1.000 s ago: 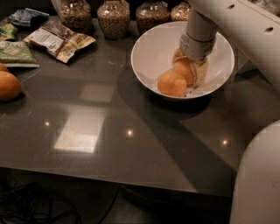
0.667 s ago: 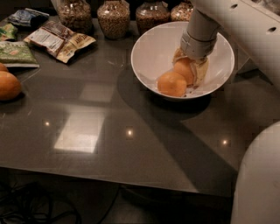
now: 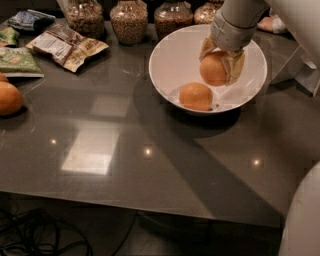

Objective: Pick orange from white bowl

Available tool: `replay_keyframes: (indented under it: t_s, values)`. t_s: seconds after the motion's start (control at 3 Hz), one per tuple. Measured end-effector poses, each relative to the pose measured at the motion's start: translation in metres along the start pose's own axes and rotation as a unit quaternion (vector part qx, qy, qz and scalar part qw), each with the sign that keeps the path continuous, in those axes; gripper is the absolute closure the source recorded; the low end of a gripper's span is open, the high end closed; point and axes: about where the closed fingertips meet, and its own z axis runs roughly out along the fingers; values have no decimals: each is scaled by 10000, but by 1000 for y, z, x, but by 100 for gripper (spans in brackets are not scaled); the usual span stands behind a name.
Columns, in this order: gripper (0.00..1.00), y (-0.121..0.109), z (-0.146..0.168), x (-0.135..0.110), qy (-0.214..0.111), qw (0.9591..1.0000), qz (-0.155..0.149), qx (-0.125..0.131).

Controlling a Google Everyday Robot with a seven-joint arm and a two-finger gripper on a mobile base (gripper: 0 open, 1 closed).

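Gripping the orange [image 3: 214,70] between its two tan pads, the gripper [image 3: 222,64] hangs over the far-right part of the white bowl [image 3: 170,65], w/ the grey wrist and white arm [image 3: 240,10] coming down from the top right. Jaws are closed on the fruit, one pad on each side. The fruit sits inside the bowl's outline from my view, but I can't tell if it's clear of the inner wall or touching it. A second orange [image 3: 196,96] lies on the bowl's floor, just below-left of the gripped one and apart from the pads. The bowl stands on a dark glossy table [image 3: 150,170], toward the back right. Along the back edge are four glass jars [image 3: 129,20] of brownish dry stuff, the nearest just behind the bowl's rim. Far left of the table: a third orange [image 3: 9,98] near the edge, well apart from the bowl, w/ a green packet [image 3: 17,61] behind it and two crumpled snack packets [image 3: 67,45] further back. Dark cables [image 3: 30,240] lie on the floor under the table's front-left corner.
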Motion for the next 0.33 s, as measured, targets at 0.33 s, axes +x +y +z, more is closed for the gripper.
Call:
replay_keyframes:
  t_s: [0.33]
  values:
    - [100, -8, -37, -19, -429, 9982, 62, 414]
